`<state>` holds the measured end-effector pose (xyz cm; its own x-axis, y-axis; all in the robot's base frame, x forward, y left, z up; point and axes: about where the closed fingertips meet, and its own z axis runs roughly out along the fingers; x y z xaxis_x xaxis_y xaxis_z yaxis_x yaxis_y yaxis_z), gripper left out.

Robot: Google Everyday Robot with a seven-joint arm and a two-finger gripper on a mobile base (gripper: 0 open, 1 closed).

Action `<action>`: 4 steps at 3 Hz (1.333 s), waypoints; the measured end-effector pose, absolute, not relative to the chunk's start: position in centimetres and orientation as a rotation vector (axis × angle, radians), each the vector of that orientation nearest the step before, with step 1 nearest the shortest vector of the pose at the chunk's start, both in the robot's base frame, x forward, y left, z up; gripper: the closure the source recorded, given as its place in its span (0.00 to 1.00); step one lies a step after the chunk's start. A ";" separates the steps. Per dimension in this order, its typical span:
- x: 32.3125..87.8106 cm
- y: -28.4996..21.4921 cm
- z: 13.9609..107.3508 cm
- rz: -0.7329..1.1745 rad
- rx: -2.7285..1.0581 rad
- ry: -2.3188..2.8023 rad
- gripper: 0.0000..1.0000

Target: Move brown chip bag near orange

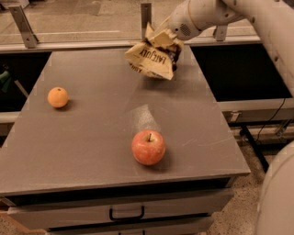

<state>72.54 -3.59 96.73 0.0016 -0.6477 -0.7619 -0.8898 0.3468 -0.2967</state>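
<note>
One big grey desk (92, 151) fills most of the shot. It has a flat matte top, and a drawer (69, 215) with a black handle (126, 214) runs along the front edge. Next in size is the white robot arm (206, 11), which comes in from the top right corner and reaches down over the far right part of the desk.

Hanging off the end of it is the brown chip bag (151, 58). It's all crinkled up and tilted, with the dark brown end up by the arm and the tan-yellow panel with its dark lettering facing the camera. It sits over the back of the desk, right of centre. It looks lifted, but I honestly can't tell if the lowest corner is brushing the surface or not.

The pincer (169, 39) is right at the bag's scrunched top, closed tight on the foil and carrying it. Most of the pincer is buried in the crumples, so you mainly see the bag bunched around it.

Then there's the apple (148, 147), red-yellow with the stem pointing up. It stands on the near half of the desk, roughly in the middle and well apart from the bag.

Smallest is the orange (58, 97), over on the left side of the desk about halfway back. It's well apart from both the apple and the bag, roughly half the desk width away from where the bag hangs.
</note>
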 end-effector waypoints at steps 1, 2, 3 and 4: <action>71.6 0.9 95.0 0.444 -1.467 1.664 1.00; 70.5 5.3 94.3 0.545 -1.537 1.587 1.00; 69.2 8.5 94.4 0.621 -1.586 1.518 1.00; 67.8 10.7 94.7 0.680 -1.615 1.471 1.00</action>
